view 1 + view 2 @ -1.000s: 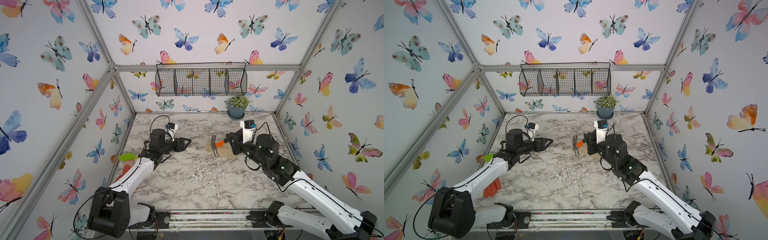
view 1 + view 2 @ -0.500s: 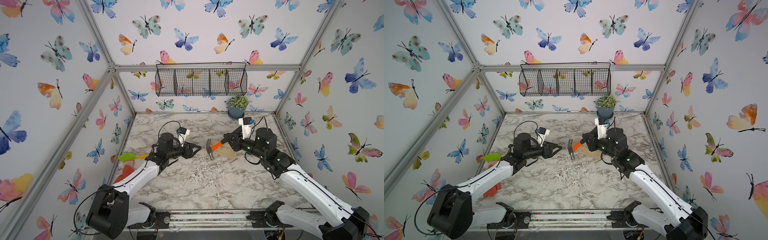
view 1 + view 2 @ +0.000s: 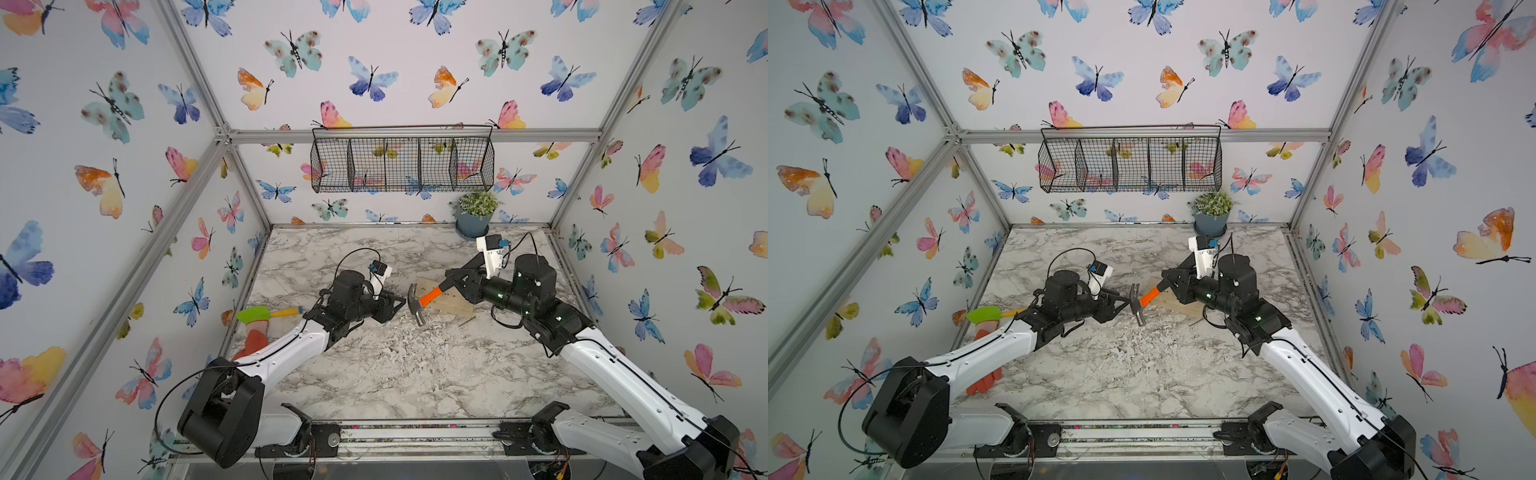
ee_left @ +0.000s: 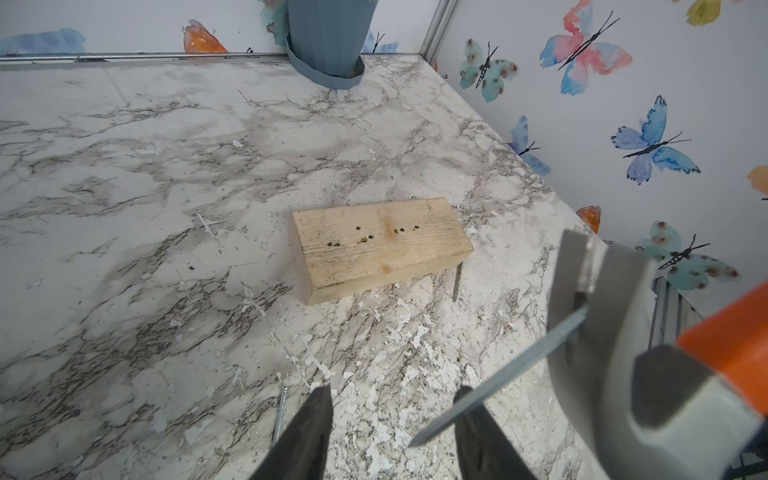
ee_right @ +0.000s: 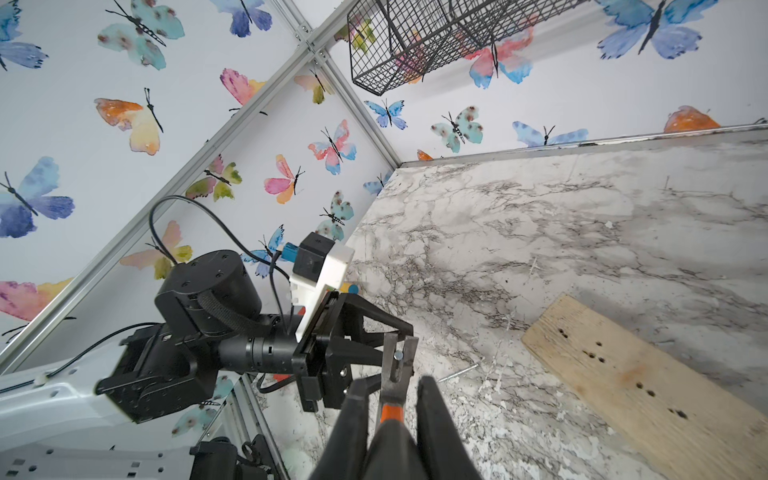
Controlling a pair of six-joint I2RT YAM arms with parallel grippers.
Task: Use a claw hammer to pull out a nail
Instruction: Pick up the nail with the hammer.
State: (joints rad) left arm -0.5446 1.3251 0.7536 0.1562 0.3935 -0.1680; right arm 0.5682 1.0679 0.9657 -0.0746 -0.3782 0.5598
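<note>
Right gripper [image 3: 453,282]: pressed shut on the black grip of the hammer [image 3: 428,296]. Left gripper [image 4: 395,430]: fingers spread, with the tip of the nail [image 4: 498,378] between them; contact cannot be told. Table [image 3: 374,374]: marbled, its surface chipped near the middle. Block [image 4: 380,245]: laid flat on the table, several empty holes shown in its top face. Hammer: held in the air just beside the block, head turned towards the left gripper. Nail: caught in the hammer's claw. Loose nail [image 4: 280,411]: laid on the table near the left gripper.
</note>
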